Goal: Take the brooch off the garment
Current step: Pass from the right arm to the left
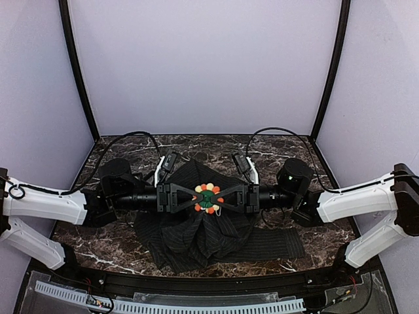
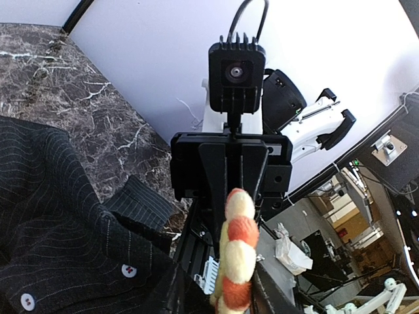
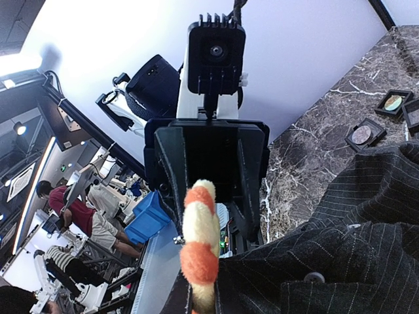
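Two end effectors are seen in the top external view, meeting over the middle of the garment (image 1: 190, 239), which lies crumpled on the desk (image 1: 108, 252). The brooch (image 1: 207, 195) is found at the garment's centre. The left end effector (image 1: 196, 197) is set at one edge of it and the right end effector (image 1: 219, 197) at the opposite edge.

In the left wrist view, the brooch (image 2: 237, 255) is shown edge-on between the left fingers, just above the garment (image 2: 59, 222). These fingers stand partly apart; whether they press on the brooch cannot be told.

In the right wrist view, the brooch (image 3: 200, 245) is again shown edge-on, at the top of a raised fold of the garment (image 3: 340, 255). The right jaws are drawn narrow and are judged to be pinching the brooch's rim. Small black boxes (image 3: 364, 135) are noted beyond the garment's far edge.

The step in hand is judged to be the grasp and unfastening; the brooch is not yet seen apart from the cloth. For the next move, a firm hold is called for on one side while the fastening is worked free. The brooch should then be drawn clear of the garment without the fabric being dragged along.
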Controlling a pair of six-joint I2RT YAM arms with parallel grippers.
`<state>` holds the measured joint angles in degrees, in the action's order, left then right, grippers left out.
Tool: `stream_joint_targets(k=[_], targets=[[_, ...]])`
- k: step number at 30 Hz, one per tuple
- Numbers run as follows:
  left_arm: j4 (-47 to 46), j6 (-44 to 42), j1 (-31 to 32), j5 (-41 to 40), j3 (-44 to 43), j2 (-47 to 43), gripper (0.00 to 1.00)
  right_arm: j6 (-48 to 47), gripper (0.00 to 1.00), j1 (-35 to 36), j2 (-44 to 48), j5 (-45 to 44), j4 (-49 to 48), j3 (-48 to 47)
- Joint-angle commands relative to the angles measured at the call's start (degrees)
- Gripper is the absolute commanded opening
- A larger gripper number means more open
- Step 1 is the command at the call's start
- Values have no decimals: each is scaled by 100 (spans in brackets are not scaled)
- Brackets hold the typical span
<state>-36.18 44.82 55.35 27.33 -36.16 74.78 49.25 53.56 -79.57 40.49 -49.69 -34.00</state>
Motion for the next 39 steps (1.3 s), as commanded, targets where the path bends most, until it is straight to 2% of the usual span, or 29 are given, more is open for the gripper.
stream_joint_targets(k=[1, 2, 4, 6, 7, 10, 12, 15, 17, 21, 25, 29, 34, 39], targets=[[-143, 32, -29, 127, 65, 27, 28, 49, 0, 14, -28, 80, -287, -66], [-152, 48, -31, 178, 52, 62, 27, 45, 0, 14, -28, 39, -254, -75], [-138, 60, -28, 350, -7, 130, 18, 22, 0, 9, -23, -117, -85, -116], [43, -11, -33, 538, -125, 181, 6, -17, 0, -7, 4, -333, 69, -154], [389, -80, -29, 653, -263, 192, 2, -32, 0, -30, 31, -460, 168, -182], [1296, -598, -138, 775, -645, 148, 1, -177, 2, -166, 100, -874, 712, -335], [1933, -905, -343, 767, -909, 103, 1, -375, 16, -236, 165, -1239, 1218, -458], [2991, -1483, -627, 686, -1343, 96, 1, -711, 49, -284, 326, -1718, 1709, -591], [3699, -2037, -703, 389, -1652, 162, 1, -908, 65, -278, 448, -2138, 2090, -722], [4211, -2458, -713, -415, -1926, 318, 1, -1202, 80, -53, 717, -3216, 2640, -907], [4315, -2714, -705, -904, -2006, 333, 1, -1302, 84, 171, 634, -3858, 3098, -1269], [4204, -2979, -703, -1066, -1961, 234, 1, -1135, 87, 201, 370, -3898, 3088, -1370], [4156, -3008, -693, -1249, -1831, 153, 1, -1162, 87, 250, -126, -4031, 3692, -1834], [4154, -3105, -664, -1290, -1752, 99, 1, -1202, 87, 332, -471, -3964, 3716, -2082]])
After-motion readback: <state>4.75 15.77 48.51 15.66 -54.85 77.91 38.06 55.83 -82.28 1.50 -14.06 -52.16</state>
